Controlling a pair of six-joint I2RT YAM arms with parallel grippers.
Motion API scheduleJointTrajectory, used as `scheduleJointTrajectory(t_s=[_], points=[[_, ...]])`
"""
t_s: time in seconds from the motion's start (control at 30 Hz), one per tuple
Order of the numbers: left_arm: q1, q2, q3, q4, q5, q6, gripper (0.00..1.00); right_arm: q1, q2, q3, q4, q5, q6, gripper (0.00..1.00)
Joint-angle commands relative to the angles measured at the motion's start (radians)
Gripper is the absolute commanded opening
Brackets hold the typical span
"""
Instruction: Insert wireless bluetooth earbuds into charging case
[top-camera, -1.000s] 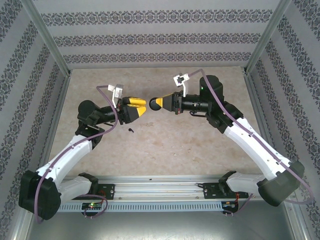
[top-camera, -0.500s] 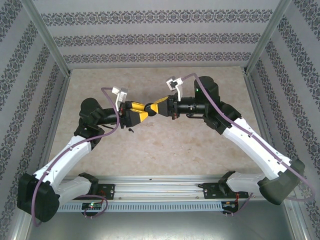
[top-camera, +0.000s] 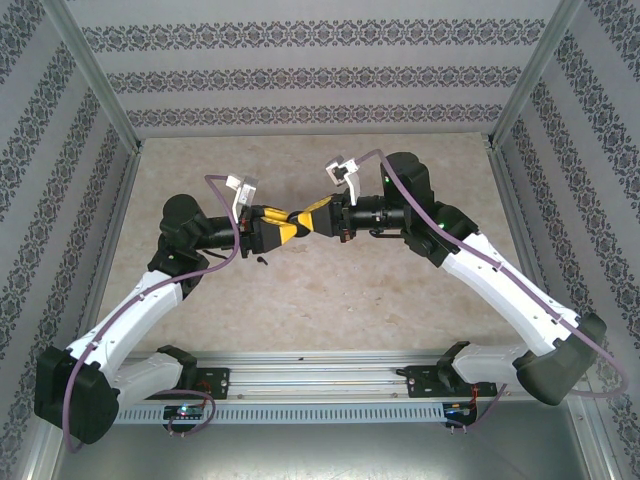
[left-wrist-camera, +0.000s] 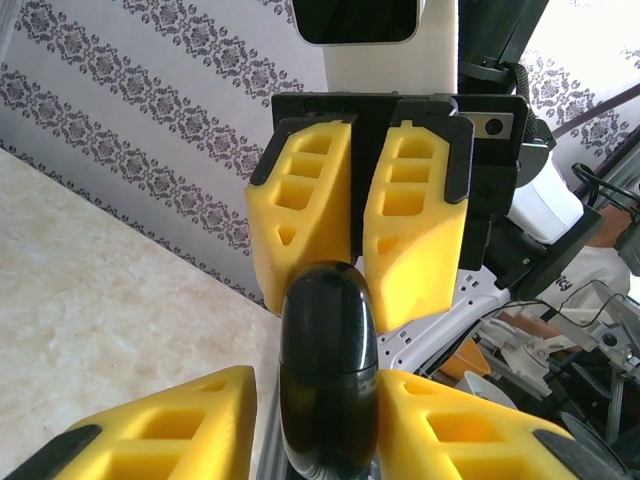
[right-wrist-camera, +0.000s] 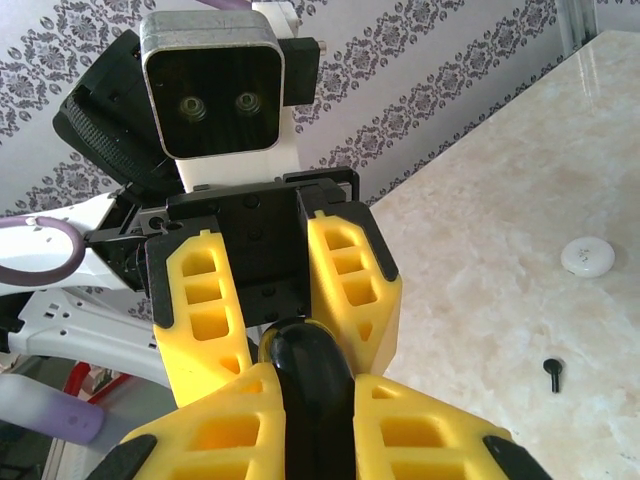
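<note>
While both arms meet mid-air over the table (top-camera: 400, 300), the step in hand looks like a handover of the black charging case (left-wrist-camera: 327, 320). The right gripper (right-wrist-camera: 308, 385) is clenched on one end of it. The left gripper (left-wrist-camera: 318, 395) has its fingers around the other end but still closing, w/ a gap at one flank, so it's not grasping yet. One black earbud (right-wrist-camera: 552, 372) lies on the table close to the left gripper's side, w/ a white round case (right-wrist-camera: 587, 257) near it. To do this well, imo: make sure the left grip is solid before the right lets go, keep both wrists in line w/ no twist, then part straight & slow, esp. as that glossy shell prob. slips easily.
</note>
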Motion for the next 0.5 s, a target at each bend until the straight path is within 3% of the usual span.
scheduleJointTrajectory(t_s=[0.0,0.17,0.37,0.47], points=[[-0.011,-0.004,0.034,-0.009,0.015,0.022,0.3,0.014,0.006,0.043,0.001,-0.01,-0.024,0.06],[-0.016,-0.002,0.036,-0.014,0.021,0.03,0.28,0.013,0.01,0.044,0.001,-0.01,-0.025,0.05],[-0.018,-0.001,0.036,-0.02,0.023,0.055,0.06,0.015,0.021,0.046,0.006,-0.016,-0.017,0.05],[-0.018,-0.007,0.022,-0.017,0.018,0.087,0.0,0.011,0.028,0.047,0.016,-0.022,-0.006,0.06]])
